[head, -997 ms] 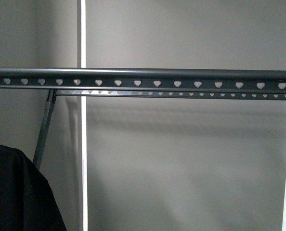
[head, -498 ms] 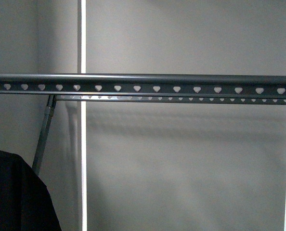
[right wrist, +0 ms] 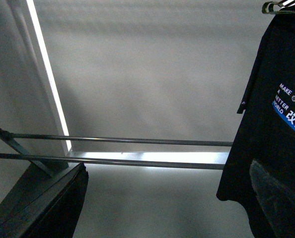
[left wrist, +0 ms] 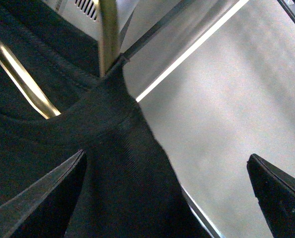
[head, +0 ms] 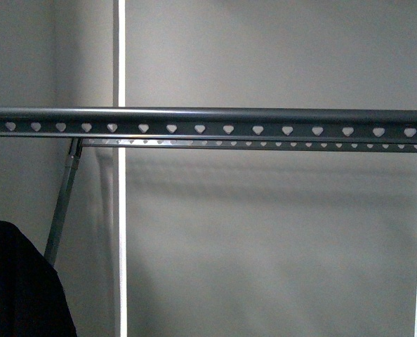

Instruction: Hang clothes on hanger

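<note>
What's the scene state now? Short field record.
rack rail: dark grey, row of heart holes, spans the front view
T-shirt: black, on a clothes hanger, low left in front view, below the rail
left gripper: open, shirt collar beside one finger
right gripper: open, empty
status: shirt not on the visible stretch of rail

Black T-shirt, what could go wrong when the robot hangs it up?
The black short-sleeved T-shirt hangs low, well under the long dark grey metal rail with heart-shaped holes, so it might miss. It is also close to the grey slanted leg and could snag there.
</note>
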You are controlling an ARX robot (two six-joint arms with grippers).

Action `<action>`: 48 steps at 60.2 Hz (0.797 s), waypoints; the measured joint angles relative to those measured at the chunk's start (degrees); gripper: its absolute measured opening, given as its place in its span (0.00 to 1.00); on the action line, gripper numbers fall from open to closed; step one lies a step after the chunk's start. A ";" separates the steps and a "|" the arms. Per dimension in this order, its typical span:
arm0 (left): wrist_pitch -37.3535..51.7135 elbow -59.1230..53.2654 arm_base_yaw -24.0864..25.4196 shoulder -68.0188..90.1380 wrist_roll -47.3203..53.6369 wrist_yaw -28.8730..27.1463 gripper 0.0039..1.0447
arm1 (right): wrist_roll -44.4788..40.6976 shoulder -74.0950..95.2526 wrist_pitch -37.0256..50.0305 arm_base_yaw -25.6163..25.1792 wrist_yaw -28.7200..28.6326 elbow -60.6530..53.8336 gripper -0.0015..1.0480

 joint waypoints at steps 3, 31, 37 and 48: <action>-0.02 2.03 -0.57 2.40 -0.02 -1.53 0.94 | 0.00 0.00 0.00 0.00 0.00 0.00 0.93; -4.04 12.39 -0.92 11.43 -1.31 -6.14 0.54 | 0.00 0.00 0.00 0.00 0.00 0.00 0.93; -4.59 11.78 -0.20 11.06 -1.36 -3.93 0.33 | 0.00 0.00 0.00 0.00 0.00 0.00 0.93; -4.61 2.82 0.61 4.92 -4.00 5.73 0.05 | 0.00 0.00 0.00 0.00 0.00 0.00 0.93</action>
